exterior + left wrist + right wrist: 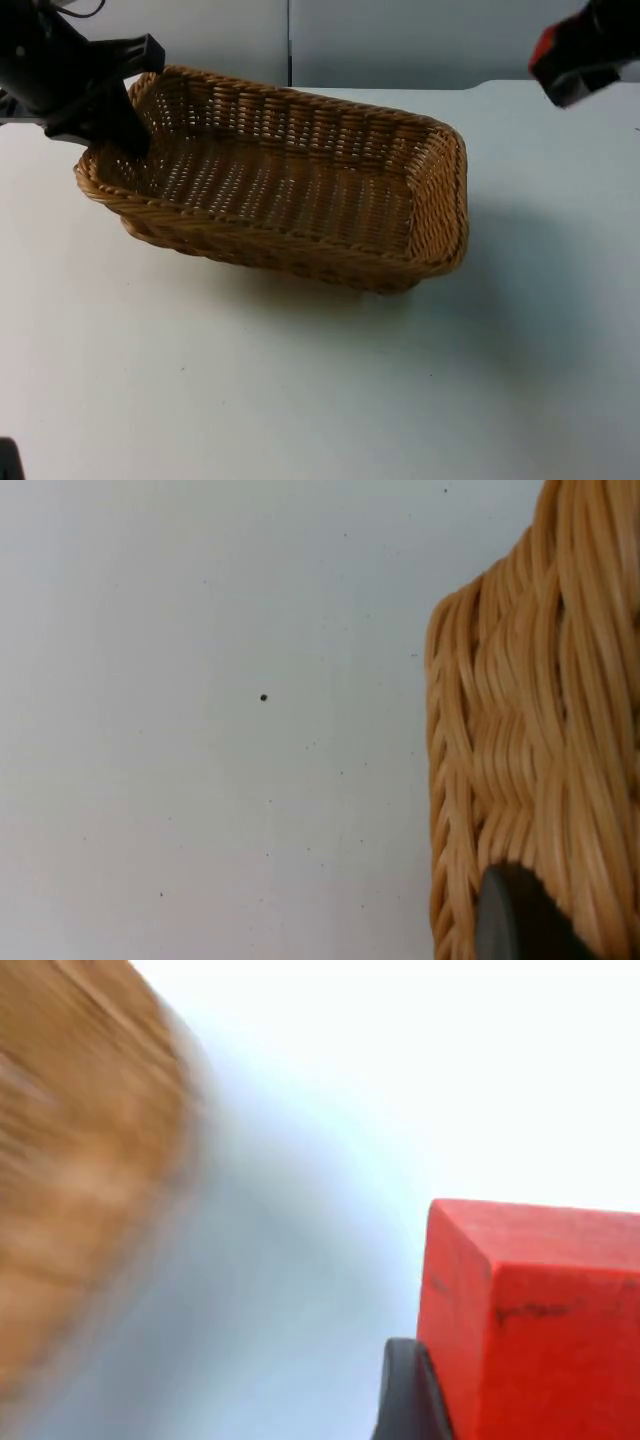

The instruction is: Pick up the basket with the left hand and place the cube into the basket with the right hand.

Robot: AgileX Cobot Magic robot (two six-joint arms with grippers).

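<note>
The left gripper (125, 135) is clamped on the short end wall of the oblong woven wicker basket (300, 190), one black finger reaching down inside the wall, the other outside it. The basket hangs from that grip, tilted: the held end sits higher, the far end slopes down and away from the gripper toward the middle of the white table top (300, 400), and a soft shadow lies on the table under and beyond the basket's far end. Nothing lies inside the basket; its woven floor shows bare from rim to rim.

In the left wrist view a black fingertip (520, 920) presses flat against the basket's outer weave (530, 730), with the speckled table surface (200, 730) just beside it.

The right gripper (585, 60) is raised over the far right of the table, well apart from the basket and beyond its lower end. It is closed on the red wooden cube (545, 45), a red edge of which peeks out from between the black fingers on the side facing the basket. In the right wrist view the cube (530, 1320) sits touching a black finger pad (405, 1395), its red faces and one sharp corner plain to see, and the basket's wicker side (80, 1160) appears as a brown smear off to one side above the table (400, 1080).
</note>
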